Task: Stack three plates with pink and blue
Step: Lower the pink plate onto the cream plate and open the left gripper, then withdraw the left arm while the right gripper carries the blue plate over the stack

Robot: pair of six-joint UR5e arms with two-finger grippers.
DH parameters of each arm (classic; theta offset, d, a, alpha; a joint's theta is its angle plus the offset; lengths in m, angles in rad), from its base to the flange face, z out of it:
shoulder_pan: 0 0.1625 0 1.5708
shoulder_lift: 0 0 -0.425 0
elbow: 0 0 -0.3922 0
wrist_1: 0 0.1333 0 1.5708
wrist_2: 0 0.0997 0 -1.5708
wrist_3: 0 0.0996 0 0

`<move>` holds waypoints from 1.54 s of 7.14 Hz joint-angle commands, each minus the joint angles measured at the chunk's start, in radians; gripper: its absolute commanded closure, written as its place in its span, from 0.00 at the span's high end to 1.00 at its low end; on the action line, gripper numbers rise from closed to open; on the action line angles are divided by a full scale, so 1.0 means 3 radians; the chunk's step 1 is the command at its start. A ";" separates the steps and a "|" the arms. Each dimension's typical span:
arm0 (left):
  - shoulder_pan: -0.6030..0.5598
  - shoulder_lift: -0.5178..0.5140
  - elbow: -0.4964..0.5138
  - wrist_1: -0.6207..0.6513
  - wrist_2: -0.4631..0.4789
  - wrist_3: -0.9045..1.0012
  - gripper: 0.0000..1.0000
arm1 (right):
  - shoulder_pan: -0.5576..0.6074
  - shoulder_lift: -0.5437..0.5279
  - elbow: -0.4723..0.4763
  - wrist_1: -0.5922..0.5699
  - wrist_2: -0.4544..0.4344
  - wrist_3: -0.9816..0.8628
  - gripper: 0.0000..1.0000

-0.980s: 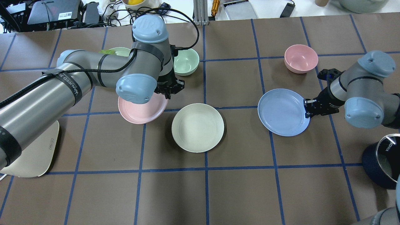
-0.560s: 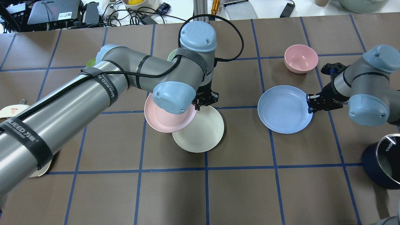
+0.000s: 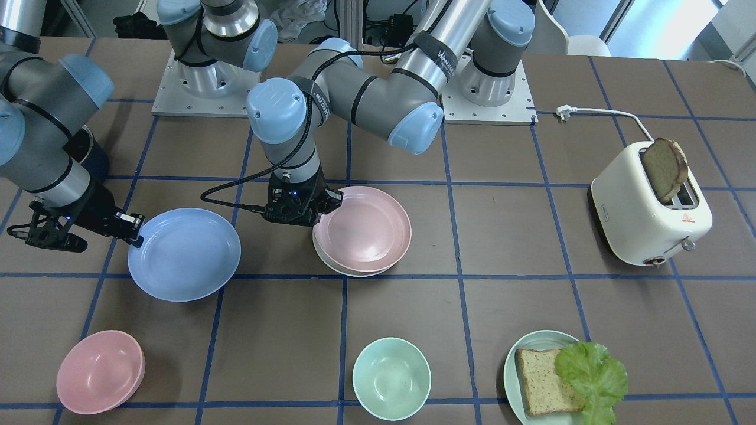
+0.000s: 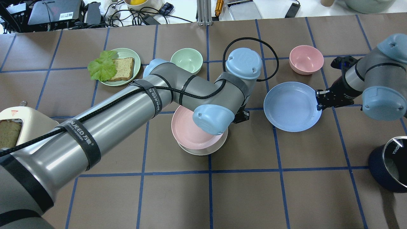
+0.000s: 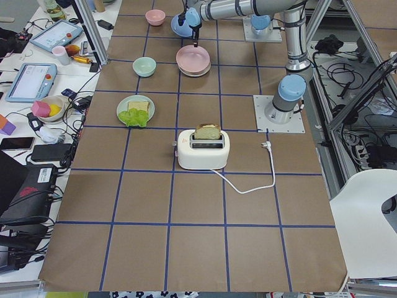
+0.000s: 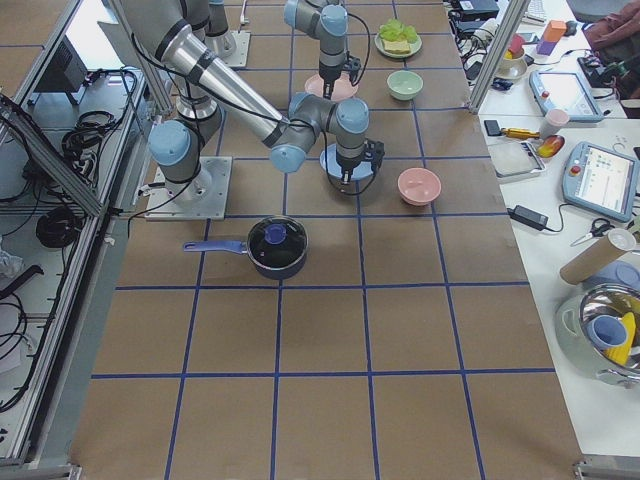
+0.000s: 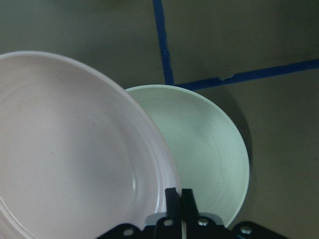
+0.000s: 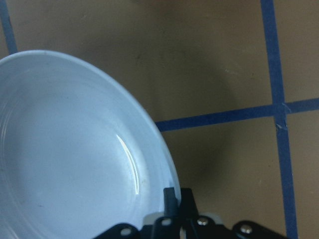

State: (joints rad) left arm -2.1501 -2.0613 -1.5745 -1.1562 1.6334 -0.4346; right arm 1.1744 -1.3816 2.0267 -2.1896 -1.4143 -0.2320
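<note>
My left gripper (image 3: pixel 323 208) is shut on the rim of the pale pink plate (image 3: pixel 363 230) and holds it right over the cream-white plate (image 3: pixel 345 270), nearly covering it. Whether the two touch I cannot tell. In the overhead view the pink plate (image 4: pixel 189 132) hides all but the cream plate's near rim (image 4: pixel 203 150). The left wrist view shows the pink plate (image 7: pixel 75 149) overlapping the cream plate (image 7: pixel 209 149). My right gripper (image 4: pixel 319 99) is shut on the edge of the light blue plate (image 4: pixel 291 106), lifted off the table, also in the right wrist view (image 8: pixel 75 149).
A pink bowl (image 4: pixel 306 59) stands beyond the blue plate. A mint bowl (image 4: pixel 186 61) and a green plate with bread and lettuce (image 4: pixel 114 66) stand at the far left. A toaster (image 3: pixel 649 206) is on my left, a dark pot (image 4: pixel 391 162) near right.
My left arm has carried the pink plate rightward from beside the cream plate to over it. My right gripper has lifted the blue plate and shifted it slightly away from me.
</note>
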 commanded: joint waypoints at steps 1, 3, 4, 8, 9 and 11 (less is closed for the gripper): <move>-0.0027 -0.0088 -0.0023 0.0070 0.0011 -0.0029 0.00 | 0.0002 -0.0002 -0.0021 0.0012 0.0000 0.0001 0.00; -0.0027 -0.0078 -0.0039 0.0085 0.0062 0.0027 0.99 | 0.0007 -0.0017 -0.0022 0.0023 -0.0005 0.0017 0.00; -0.0002 -0.0022 0.0002 0.0070 0.0073 0.0032 1.00 | 0.0032 -0.0093 -0.0011 0.0028 -0.0035 0.0047 0.00; 0.0747 0.0600 0.0038 -0.0317 -0.0125 0.0548 1.00 | 0.0680 -0.0262 -0.0006 0.0053 -0.0240 0.0918 0.00; 0.0922 0.0784 0.0043 -0.0334 -0.0112 0.0569 1.00 | 0.0854 -0.0308 -0.0021 0.0058 -0.0240 0.1155 0.00; 0.1081 0.1259 0.0033 -0.0888 -0.0111 0.0615 1.00 | 0.1181 -0.0507 -0.0016 0.0094 -0.0225 0.1610 0.00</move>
State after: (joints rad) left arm -1.8639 -1.7721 -1.5628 -1.3225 1.6013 -0.2636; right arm 1.4629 -1.5051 2.0226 -2.1648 -1.4829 0.1623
